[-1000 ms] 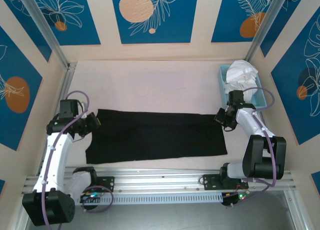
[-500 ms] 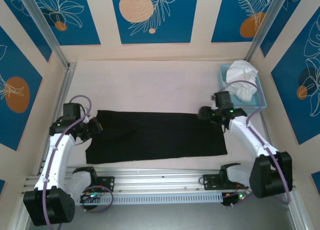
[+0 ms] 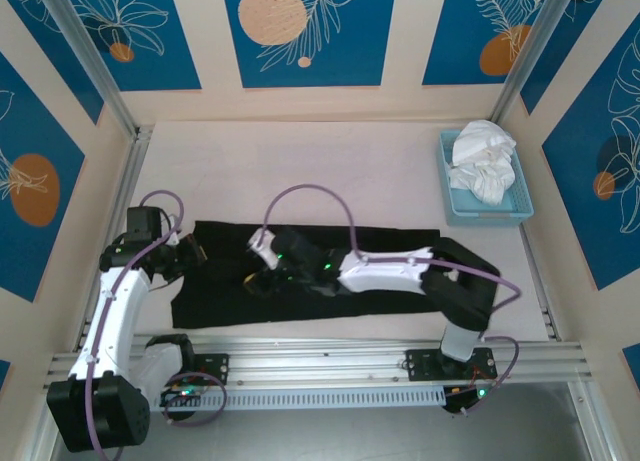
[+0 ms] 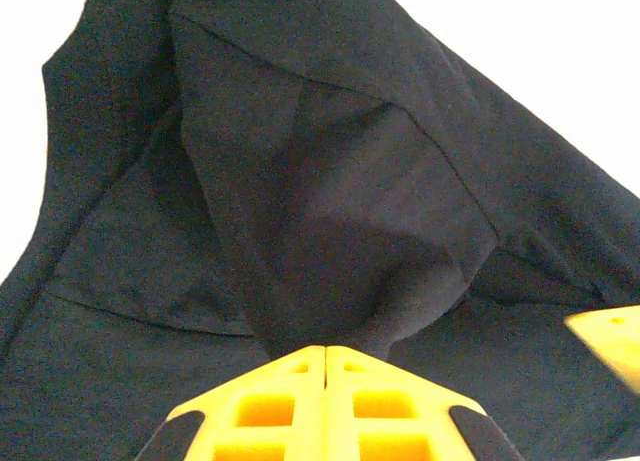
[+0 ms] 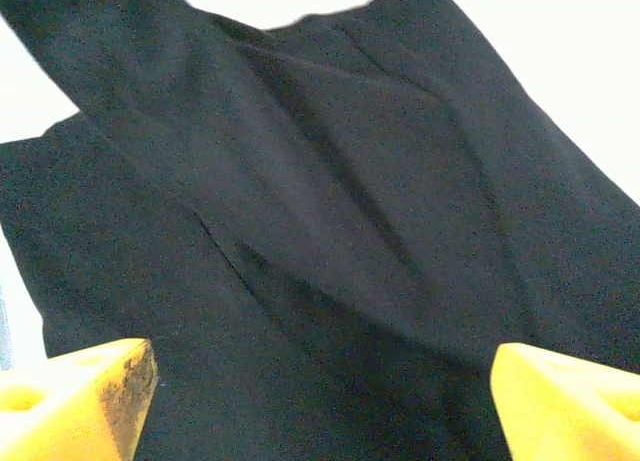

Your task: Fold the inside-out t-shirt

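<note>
Black cloth makes up the inside-out t-shirt (image 3: pixel 225 296), which is laid flat as a long band across the near part of the table (image 3: pixel 300 171), its length running left to right. Its left end is met by the left tool (image 3: pixel 188 251). In the left wrist view that tool (image 4: pixel 325 353) is seen clenched, its yellow fingers (image 4: pixel 270 401) pressed together on a bunched peak of the black fabric, which is drawn up from the cloth around it. The right arm (image 3: pixel 385 271) is stretched leftward over the shirt. In the right wrist view the right tool (image 5: pixel 320 396) is seen released, its fingers (image 5: pixel 75 396) spread wide, and creased black cloth is seen below the gap. At the far right of the table a blue basket (image 3: pixel 490 219) is set, just beyond the shirt's right end, and a white cloth (image 3: pixel 482 156) is heaped in it.
</note>
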{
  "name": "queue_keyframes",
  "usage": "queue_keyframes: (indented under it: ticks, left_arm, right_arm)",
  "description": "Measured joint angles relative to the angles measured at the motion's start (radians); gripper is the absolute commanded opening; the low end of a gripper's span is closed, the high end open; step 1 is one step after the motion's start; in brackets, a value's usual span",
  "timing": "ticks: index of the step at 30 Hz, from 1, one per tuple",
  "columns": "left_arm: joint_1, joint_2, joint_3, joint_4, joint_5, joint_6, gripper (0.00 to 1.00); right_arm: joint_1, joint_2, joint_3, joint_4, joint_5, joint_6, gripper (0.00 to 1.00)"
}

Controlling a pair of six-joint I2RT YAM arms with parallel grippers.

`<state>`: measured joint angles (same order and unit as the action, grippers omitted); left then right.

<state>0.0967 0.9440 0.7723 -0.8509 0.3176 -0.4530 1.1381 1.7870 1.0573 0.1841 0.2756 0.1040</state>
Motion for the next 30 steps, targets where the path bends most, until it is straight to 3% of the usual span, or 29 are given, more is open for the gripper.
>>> queue_keyframes:
  ticks: [4,14,24,30]
  left_arm:
    - [0.001,0.000,-0.002,0.003,0.011,0.000,0.00]
    - [0.002,0.001,-0.002,0.006,0.023,0.000,0.00]
    - [0.002,0.003,-0.002,0.005,0.023,0.000,0.00]
    - [0.002,0.003,-0.002,0.005,0.023,0.000,0.00]
  right_arm:
    - [0.065,0.115,0.050,0.128,0.078,-0.083,0.90]
    - [0.118,0.316,0.130,0.342,0.322,-0.236,0.92]
    - [0.132,0.392,0.187,0.475,0.513,-0.329,0.91]
    - [0.139,0.394,0.183,0.517,0.624,-0.398,0.85]
